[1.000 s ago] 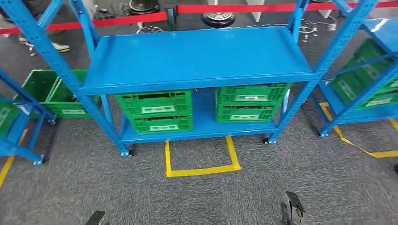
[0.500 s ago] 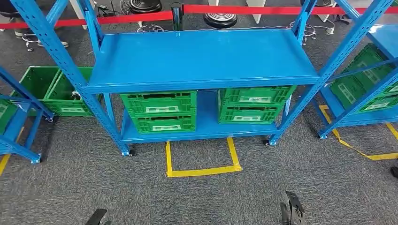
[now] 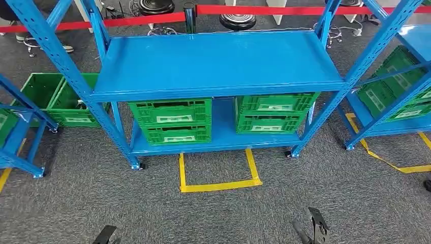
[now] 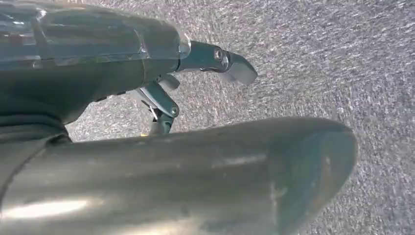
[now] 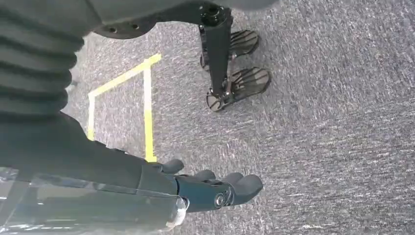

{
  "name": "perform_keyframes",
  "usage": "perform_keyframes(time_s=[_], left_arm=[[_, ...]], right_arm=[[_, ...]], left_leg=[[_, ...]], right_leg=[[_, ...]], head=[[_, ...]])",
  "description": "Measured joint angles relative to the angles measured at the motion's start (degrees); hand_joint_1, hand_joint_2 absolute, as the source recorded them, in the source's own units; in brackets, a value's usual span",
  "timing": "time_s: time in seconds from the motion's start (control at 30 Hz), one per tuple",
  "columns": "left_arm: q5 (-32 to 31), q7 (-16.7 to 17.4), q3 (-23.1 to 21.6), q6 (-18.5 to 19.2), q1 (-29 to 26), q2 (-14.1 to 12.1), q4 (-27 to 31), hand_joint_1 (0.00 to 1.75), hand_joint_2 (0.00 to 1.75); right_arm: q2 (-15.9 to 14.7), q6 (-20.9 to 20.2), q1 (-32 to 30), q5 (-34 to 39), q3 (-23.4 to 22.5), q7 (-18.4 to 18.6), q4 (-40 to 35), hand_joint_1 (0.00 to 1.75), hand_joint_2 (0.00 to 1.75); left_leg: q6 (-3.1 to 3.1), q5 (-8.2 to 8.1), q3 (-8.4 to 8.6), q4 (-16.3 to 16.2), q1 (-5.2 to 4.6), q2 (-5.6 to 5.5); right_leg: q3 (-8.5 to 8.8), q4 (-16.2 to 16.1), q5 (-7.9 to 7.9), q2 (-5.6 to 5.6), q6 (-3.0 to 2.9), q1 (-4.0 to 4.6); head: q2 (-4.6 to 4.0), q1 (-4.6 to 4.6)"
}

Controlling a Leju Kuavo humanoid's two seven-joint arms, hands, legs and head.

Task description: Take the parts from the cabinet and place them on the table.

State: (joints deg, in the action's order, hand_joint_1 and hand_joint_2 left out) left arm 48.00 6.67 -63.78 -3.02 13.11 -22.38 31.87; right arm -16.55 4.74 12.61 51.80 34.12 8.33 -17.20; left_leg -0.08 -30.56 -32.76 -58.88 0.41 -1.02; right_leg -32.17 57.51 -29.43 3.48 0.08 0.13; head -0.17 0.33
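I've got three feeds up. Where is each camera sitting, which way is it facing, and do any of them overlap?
Head view: high on the body, looking forward and down at the blue rack, green crates and yellow tape square; both hands at the bottom edge.
Left wrist view: behind the hanging left hand, facing grey carpet.
Right wrist view: behind the right hand, facing the floor.
Shared: the tape square, in the head and right wrist views.
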Motion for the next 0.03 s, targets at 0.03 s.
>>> perform_keyframes(time_s=[0.03], left_arm=[[0.0,0.0,0.0,0.0,0.0,0.0,0.0,0.00,0.00]], right_arm=[[0.0,0.0,0.0,0.0,0.0,0.0,0.0,0.00,1.75]], left_leg=[[0.00,0.00,0.00,0.0,0.00,0.01]], right_leg=[[0.00,0.0,0.00,0.00,0.00,0.00]], head=[[0.00,0.00]])
